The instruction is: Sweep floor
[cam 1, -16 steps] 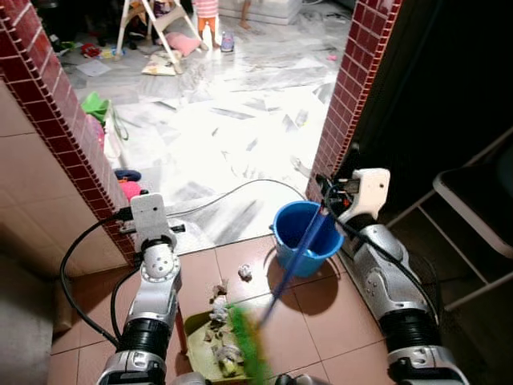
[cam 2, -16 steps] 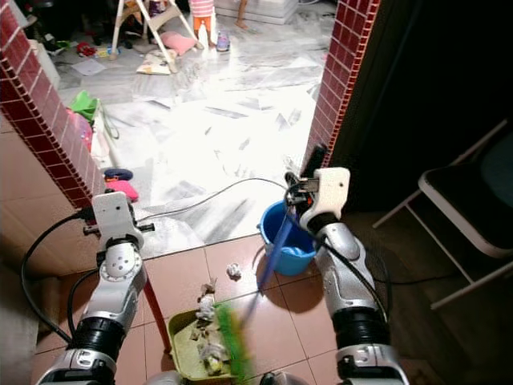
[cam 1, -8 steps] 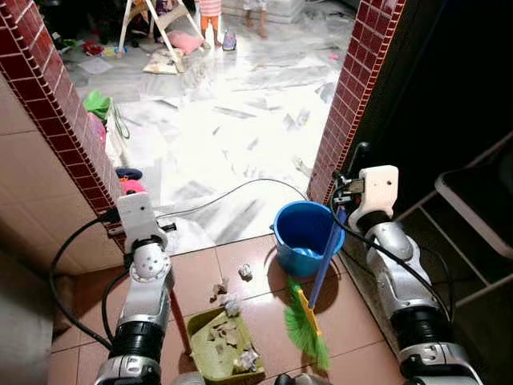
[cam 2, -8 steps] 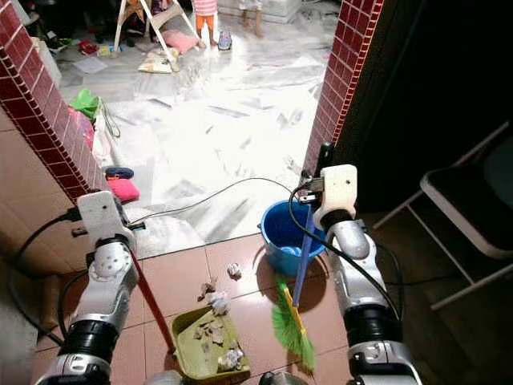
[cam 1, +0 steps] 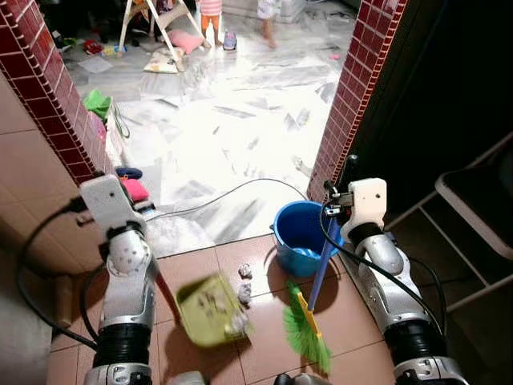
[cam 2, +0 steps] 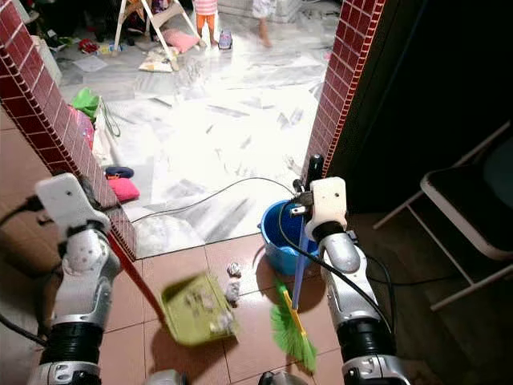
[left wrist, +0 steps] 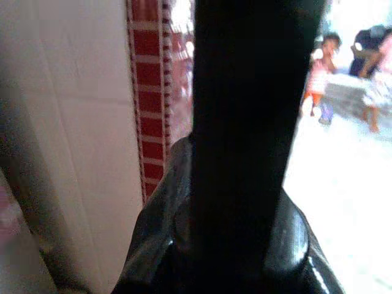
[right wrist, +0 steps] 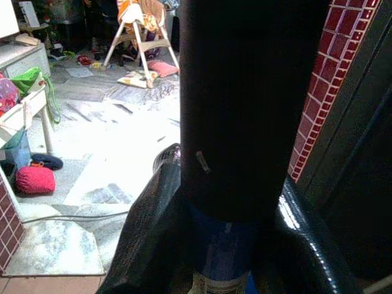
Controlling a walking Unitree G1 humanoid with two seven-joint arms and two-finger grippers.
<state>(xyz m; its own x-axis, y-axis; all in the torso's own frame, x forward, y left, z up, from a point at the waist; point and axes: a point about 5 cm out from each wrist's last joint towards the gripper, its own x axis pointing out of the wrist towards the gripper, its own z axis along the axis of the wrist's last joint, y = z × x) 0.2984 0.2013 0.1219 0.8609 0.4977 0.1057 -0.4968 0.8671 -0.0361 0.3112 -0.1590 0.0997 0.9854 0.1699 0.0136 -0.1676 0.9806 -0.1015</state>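
Jaws: right gripper (cam 1: 341,210) clenched on broom (cam 1: 309,321); left gripper (cam 2: 100,228) grasping dustpan (cam 2: 195,309) handle.

Eye views: broom blue-shafted, green bristles on tiles at 6 o'clock of bucket (cam 1: 298,237). Dustpan green, blurred, tilted, carrying scraps; debris (cam 1: 244,272) at its 1 o'clock.

Left wrist view: brick edging (left wrist: 147,92); people (left wrist: 318,73) beyond.

Right wrist view: blue shaft between the fingers; red bag (right wrist: 35,179).

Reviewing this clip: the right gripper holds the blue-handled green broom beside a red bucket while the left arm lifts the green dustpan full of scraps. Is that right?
Not quite: the bucket is blue, not red, as the left eye view shows. The rest holds: the right gripper holds the blue-handled green broom beside it, and the left arm raises the green dustpan with scraps in it.
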